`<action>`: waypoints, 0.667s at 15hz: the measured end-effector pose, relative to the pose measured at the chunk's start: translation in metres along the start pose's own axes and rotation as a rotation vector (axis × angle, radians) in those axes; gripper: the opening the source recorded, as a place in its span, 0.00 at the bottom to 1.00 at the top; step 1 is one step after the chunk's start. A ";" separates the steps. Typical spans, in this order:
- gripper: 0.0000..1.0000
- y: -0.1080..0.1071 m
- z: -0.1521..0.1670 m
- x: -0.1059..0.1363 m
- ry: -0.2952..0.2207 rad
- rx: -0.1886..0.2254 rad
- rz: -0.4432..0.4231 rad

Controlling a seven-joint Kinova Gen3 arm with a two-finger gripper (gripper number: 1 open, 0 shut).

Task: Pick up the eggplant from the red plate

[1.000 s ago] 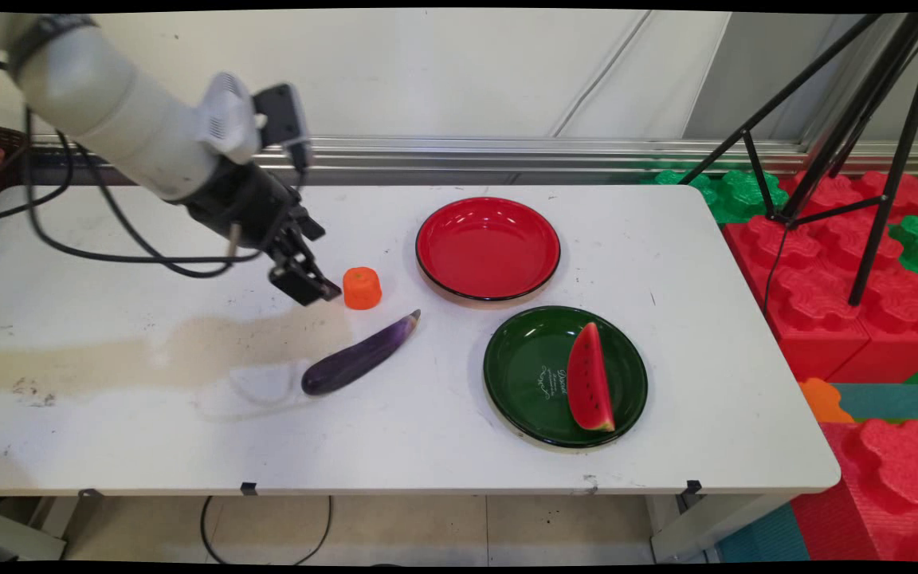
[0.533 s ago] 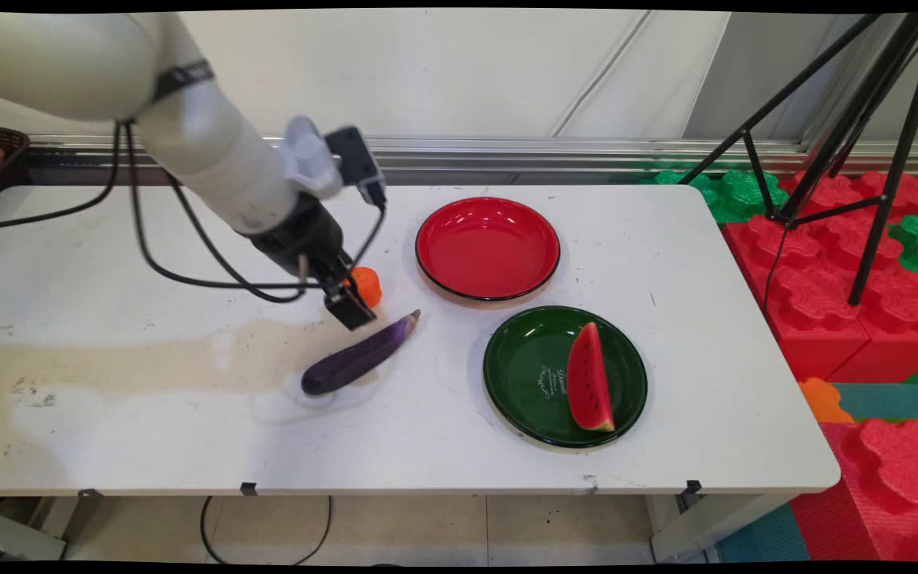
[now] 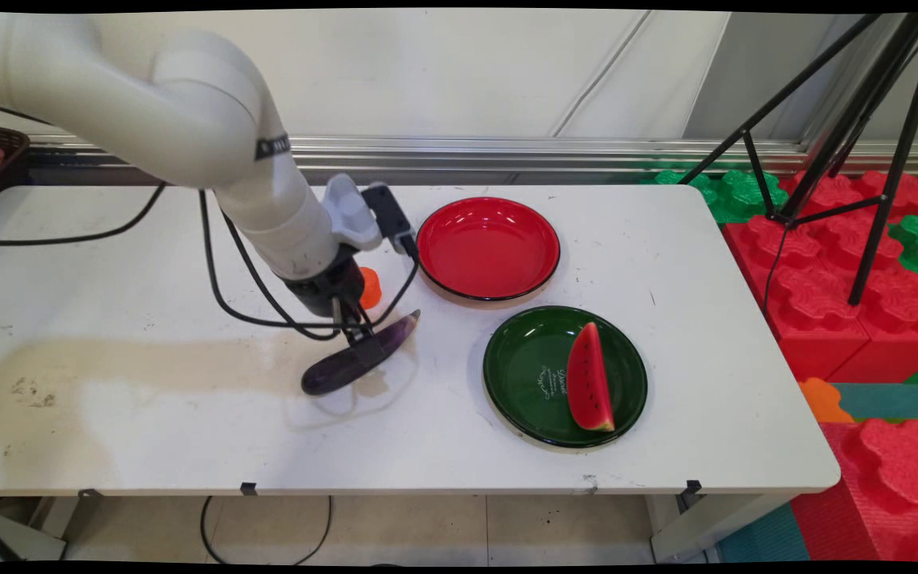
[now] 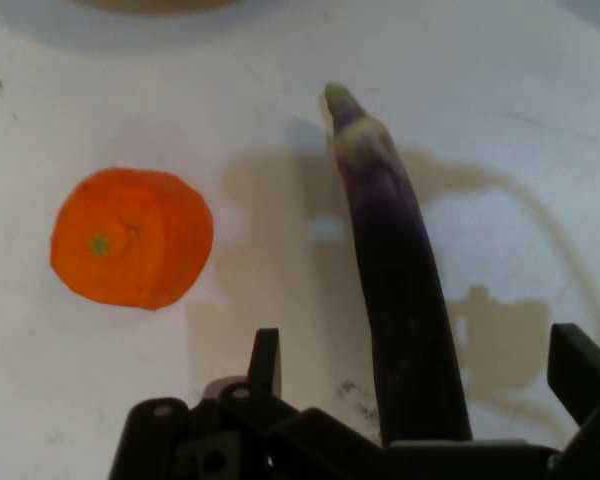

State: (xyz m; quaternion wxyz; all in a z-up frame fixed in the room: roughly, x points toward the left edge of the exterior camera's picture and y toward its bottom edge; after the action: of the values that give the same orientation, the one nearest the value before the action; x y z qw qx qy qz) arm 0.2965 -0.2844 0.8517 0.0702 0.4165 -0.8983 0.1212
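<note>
While the gripper [image 4: 415, 385] hangs over the eggplant [image 3: 355, 359], its fingers [image 4: 580, 365] stand spread apart, one on each side of the purple body and not gripping it. Judgement: a good grasp calls for squeezing across the thick mid-section, square to its length. Beyond lie the orange mandarin [image 4: 132, 238], then the red plate [image 3: 488, 249]; the green plate [image 3: 527, 375] carries the watermelon slice [image 3: 590, 378].

I've swung the claw [image 3: 369, 344] away from the orange mandarin and down over the middle of the purple eggplant [image 3: 357, 356], fingers spread either side of it.
</note>
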 end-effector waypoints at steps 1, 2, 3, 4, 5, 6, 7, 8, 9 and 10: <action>1.00 0.001 0.007 0.000 -0.012 0.001 -0.006; 1.00 0.001 0.014 -0.001 -0.023 0.001 -0.011; 1.00 0.002 0.020 -0.002 -0.032 -0.002 -0.015; 1.00 0.003 0.023 -0.002 -0.036 -0.003 -0.017; 1.00 0.003 0.028 -0.003 -0.042 -0.007 -0.020; 1.00 0.004 0.033 -0.003 -0.047 -0.011 -0.023; 1.00 0.005 0.038 -0.004 -0.051 -0.014 -0.026; 1.00 0.006 0.041 -0.005 -0.054 -0.017 -0.028; 1.00 0.006 0.043 -0.005 -0.055 -0.019 -0.029; 1.00 0.007 0.045 -0.006 -0.057 -0.020 -0.032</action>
State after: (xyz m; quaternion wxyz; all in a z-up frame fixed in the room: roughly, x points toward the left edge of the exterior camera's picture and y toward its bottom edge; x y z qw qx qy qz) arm 0.2941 -0.2886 0.8061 0.0509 0.4332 -0.8944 0.0991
